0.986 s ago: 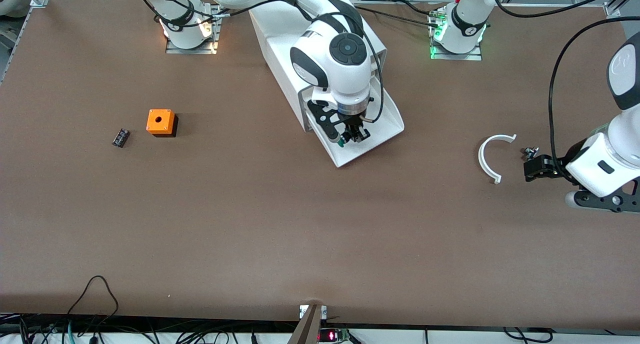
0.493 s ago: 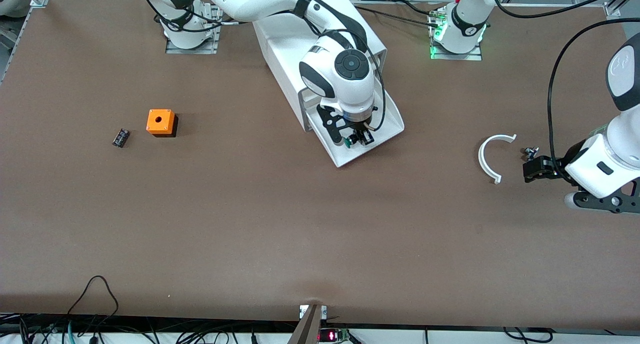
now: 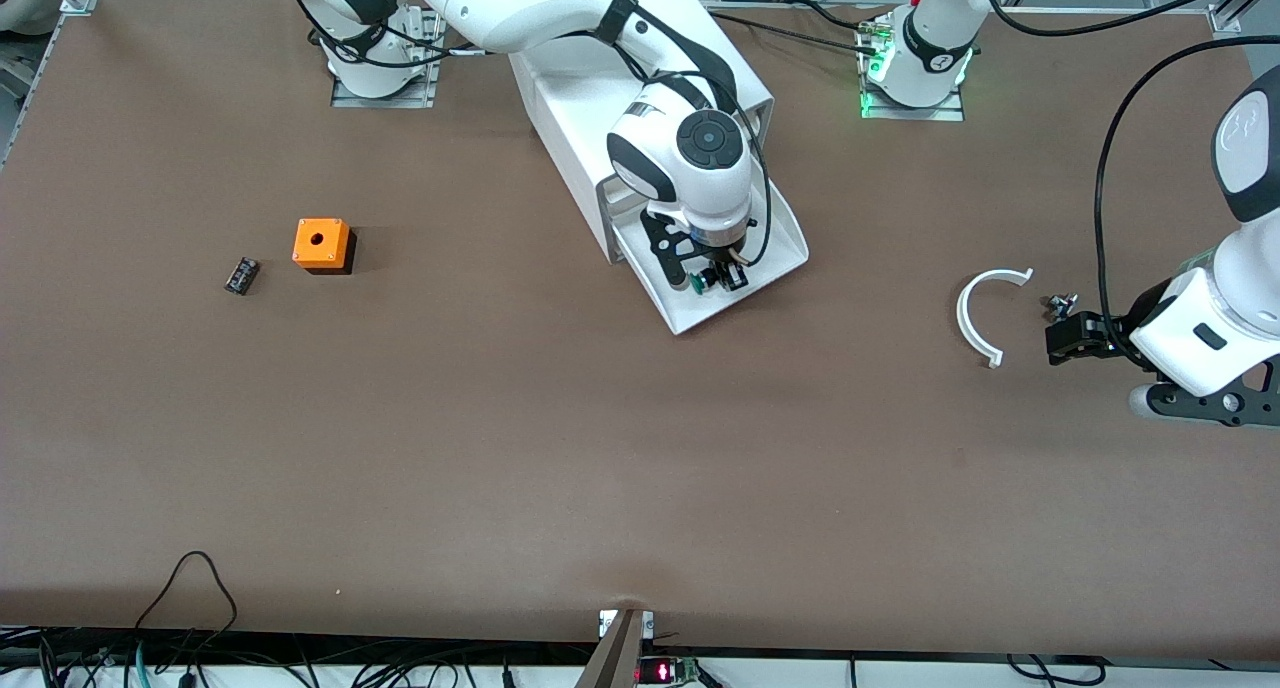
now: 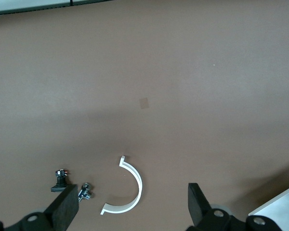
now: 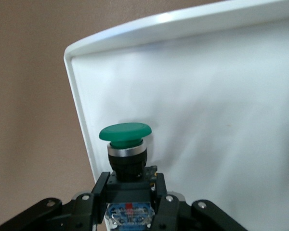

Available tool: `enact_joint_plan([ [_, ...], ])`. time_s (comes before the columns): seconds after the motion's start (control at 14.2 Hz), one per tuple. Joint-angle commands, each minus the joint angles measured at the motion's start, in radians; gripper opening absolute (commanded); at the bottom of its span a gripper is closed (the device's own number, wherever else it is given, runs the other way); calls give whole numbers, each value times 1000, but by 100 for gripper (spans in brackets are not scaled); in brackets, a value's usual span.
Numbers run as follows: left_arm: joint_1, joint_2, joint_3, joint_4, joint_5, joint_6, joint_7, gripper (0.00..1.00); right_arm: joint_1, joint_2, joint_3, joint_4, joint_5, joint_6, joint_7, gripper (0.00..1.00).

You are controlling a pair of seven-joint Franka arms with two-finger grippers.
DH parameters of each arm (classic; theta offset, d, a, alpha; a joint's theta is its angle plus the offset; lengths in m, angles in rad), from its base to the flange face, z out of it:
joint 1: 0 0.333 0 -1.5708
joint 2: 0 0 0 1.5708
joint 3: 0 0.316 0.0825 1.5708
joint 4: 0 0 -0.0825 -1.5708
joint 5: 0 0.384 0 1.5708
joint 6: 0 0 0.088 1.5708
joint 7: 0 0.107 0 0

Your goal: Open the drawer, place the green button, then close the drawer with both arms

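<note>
Brown table [image 3: 500, 448]: right gripper [image 3: 712, 276] holds button [image 5: 125, 139] over drawer [image 3: 775, 258]

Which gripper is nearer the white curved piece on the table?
Left. The left gripper hangs open high above the table, on the same side as the white curved piece; the right gripper holds the button over the drawer.

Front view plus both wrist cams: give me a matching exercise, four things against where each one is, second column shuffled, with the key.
Things:
1. button
2. orange cube
3. white curved piece
4. drawer

Places or states:
A. lying on the table toward the left arm's end
B. pulled out of the white cabinet
C. on the table toward the right arm's end, beside a small black component
D. held in the right gripper, over the drawer tray

Pairs: 1-D, 2-C, 3-A, 4-B
</note>
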Motion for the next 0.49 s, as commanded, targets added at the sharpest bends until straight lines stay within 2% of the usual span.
enact_joint_plan([
  [0.0,7,-11,-10,-3,27,-14,-12,100,2,-2,0,-8,16,43,28,14],
  [0.07,7,-11,-9,-3,25,-15,-12,100,2,-3,0,-8,16,41,27,45],
  [0.14,7,-11,-9,-3,25,-15,-12,100,2,-3,-2,-7,14,41,28,92],
  [0.21,7,-11,-10,-3,27,-15,-12,100,2,-3,-2,-7,13,41,25,100],
  [0.42,7,-11,-10,-3,25,-23,-12,100,-1,-20,-3,-1,13,29,21,100],
])
